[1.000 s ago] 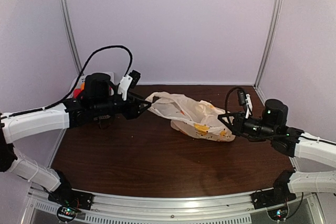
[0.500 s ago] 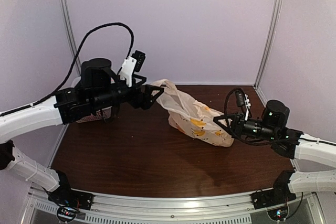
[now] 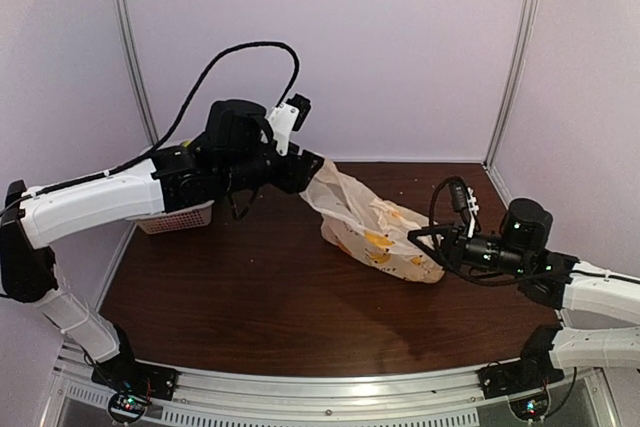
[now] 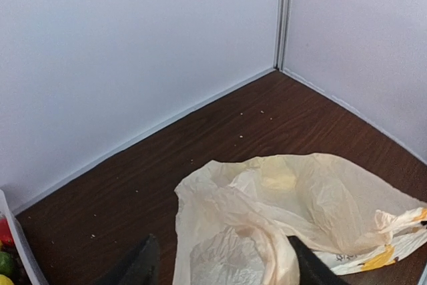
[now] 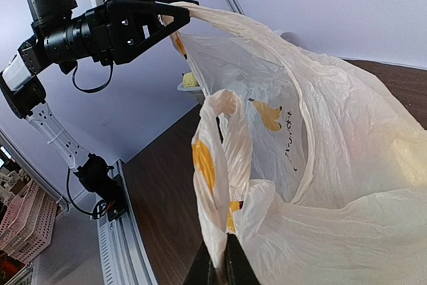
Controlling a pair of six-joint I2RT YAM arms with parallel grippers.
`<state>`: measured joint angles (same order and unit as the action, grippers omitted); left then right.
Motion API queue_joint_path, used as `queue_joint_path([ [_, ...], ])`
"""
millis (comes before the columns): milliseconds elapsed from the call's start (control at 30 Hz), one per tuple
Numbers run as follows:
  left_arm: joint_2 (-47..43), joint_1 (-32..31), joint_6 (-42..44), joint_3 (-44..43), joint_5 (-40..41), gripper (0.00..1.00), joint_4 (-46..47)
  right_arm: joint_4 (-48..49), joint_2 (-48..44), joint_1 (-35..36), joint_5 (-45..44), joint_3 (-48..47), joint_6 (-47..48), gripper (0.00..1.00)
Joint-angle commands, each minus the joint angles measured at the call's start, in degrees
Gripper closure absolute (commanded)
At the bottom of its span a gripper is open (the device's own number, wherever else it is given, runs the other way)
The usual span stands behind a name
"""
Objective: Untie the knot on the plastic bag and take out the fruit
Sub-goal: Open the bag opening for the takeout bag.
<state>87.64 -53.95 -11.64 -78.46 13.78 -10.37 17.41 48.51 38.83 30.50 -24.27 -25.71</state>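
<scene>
Cream plastic bag point(image 3: 372, 230) stretched between two pincers: the right gripper point(image 5: 220, 261) is clamped on a twisted strip of it, while the left gripper point(image 4: 223, 266), jaws spread wide, has the bag's raised end draped between them.

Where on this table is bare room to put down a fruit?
Free: the brown tabletop strip between the thin cream plastic bag and the near rail, and the patch between bag and white slotted basket. Crowded: around the bag itself.

A robot lab booth. Plain white walls point(image 3: 400, 47) on metal posts point(image 3: 515, 57) box in a dark wooden desk point(image 3: 250, 317). A metal rail point(image 3: 330, 402) lines its near edge.
</scene>
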Motion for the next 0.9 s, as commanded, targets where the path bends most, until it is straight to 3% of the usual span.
queue_joint_path([
  [0, 0.8, 0.3, 1.1, -0.7, 4.7, 0.65, -1.9, -0.8, -3.1, 0.3, -5.2, 1.4, -0.7, 0.93],
  [33, 0.3, 0.6, 0.3, 0.3, 5.5, 0.78, -1.8, -1.3, -4.3, 0.3, -7.2, 1.7, -0.8, 0.93],
  [100, -1.9, 2.0, -1.9, 3.0, 5.1, 0.94, -1.3, -2.5, -7.0, 0.3, -12.1, 2.9, -1.3, 0.93],
  [167, -4.3, 3.9, -4.4, 6.7, 2.5, 1.00, 0.2, -5.3, -10.1, 0.4, -19.3, 4.2, -2.3, 0.93],
  [300, -9.2, 6.2, -7.6, 14.8, -1.0, 1.00, 3.7, -10.4, -16.4, 0.2, -26.9, 6.6, -3.3, 0.88],
  [533, -13.5, 6.4, -9.1, 24.8, -5.1, 1.00, 8.8, -19.3, -26.1, 0.2, -31.6, 7.9, -5.0, 0.80],
  [733, -18.1, 6.4, -10.9, 33.6, -5.0, 1.00, 14.2, -27.1, -33.6, 0.2, -38.3, 4.1, -3.7, 0.51],
  [867, -20.4, 6.4, -10.6, 37.6, -7.5, 1.00, 16.7, -30.8, -29.6, 0.1, -40.8, -2.1, -0.7, 0.33],
])
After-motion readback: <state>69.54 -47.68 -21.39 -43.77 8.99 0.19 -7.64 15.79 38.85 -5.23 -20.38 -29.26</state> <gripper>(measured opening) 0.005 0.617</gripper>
